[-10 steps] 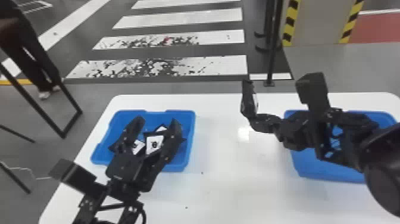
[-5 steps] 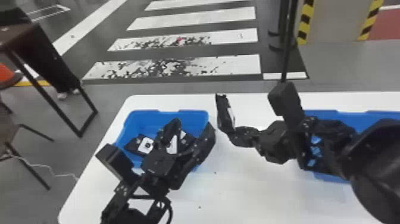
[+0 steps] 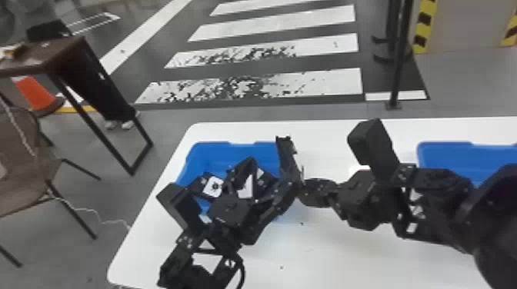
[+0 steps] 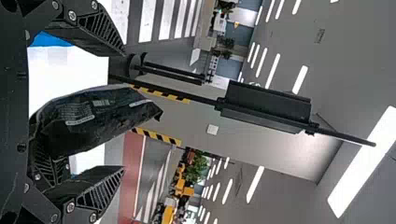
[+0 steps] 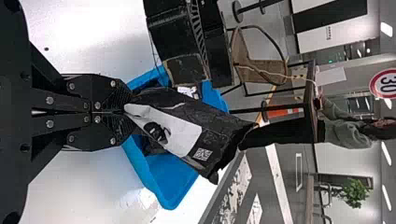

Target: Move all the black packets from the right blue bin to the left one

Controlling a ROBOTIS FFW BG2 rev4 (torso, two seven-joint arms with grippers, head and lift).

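Note:
My left gripper (image 3: 271, 173) stands open above the left blue bin (image 3: 207, 153); white-labelled black packets (image 3: 214, 187) lie in that bin. My right gripper (image 3: 302, 192) reaches in from the right beside it, shut on a black packet (image 3: 287, 155) that stands up at the bin's right side. In the left wrist view, a black packet (image 4: 93, 119) shows between the spread fingers of the left gripper (image 4: 123, 109). In the right wrist view, the right gripper (image 5: 125, 112) pinches one end of the packet (image 5: 187, 126), with the left bin (image 5: 173, 179) behind.
The right blue bin (image 3: 446, 153) is partly hidden by the right arm, its contents unseen. Both bins rest on a white table (image 3: 346, 257). Beyond the table's left edge are a chair (image 3: 30, 165) and a brown table (image 3: 57, 53). The two grippers are close together.
The head view has swung left. My right gripper has moved left with its packet, from the space between the bins to the left bin's right side, close to my left gripper.

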